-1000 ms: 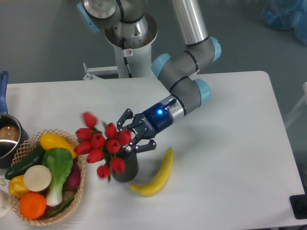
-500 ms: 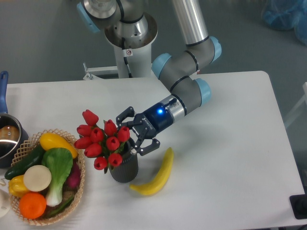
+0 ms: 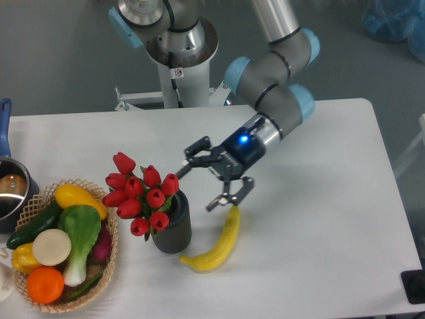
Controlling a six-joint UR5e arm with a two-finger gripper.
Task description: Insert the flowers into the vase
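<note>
The bunch of red tulip buds with green stems (image 3: 143, 199) now stands in the short dark grey ribbed vase (image 3: 174, 226), leaning out over its left rim toward the basket, so by my reading the insertion itself is done and the arm is on the letting-go step. The black two-finger gripper (image 3: 216, 179) hangs just to the right of the vase and above it, its fingers (image 3: 197, 150) spread wide apart with nothing between them, clear of both blooms and vase. What the next move calls for, I'd judge, is only a clean retreat up and away to the right, without clipping the nearest bud or nudging the vase, which looks light enough to tip.

The buds are glossy and plump, probably plastic, though from this spot I can't be sure. The vase is matt, with fine vertical ribs and a round mouth mostly hidden by the leaves. A smooth curved yellow banana (image 3: 216, 244) lies on the white table (image 3: 332, 199) just beside the vase's foot. To the left sits a woven wicker basket (image 3: 106, 269) heaped with shiny toy vegetables, and at the far left edge a steel pot with a blue handle (image 3: 6, 179).
</note>
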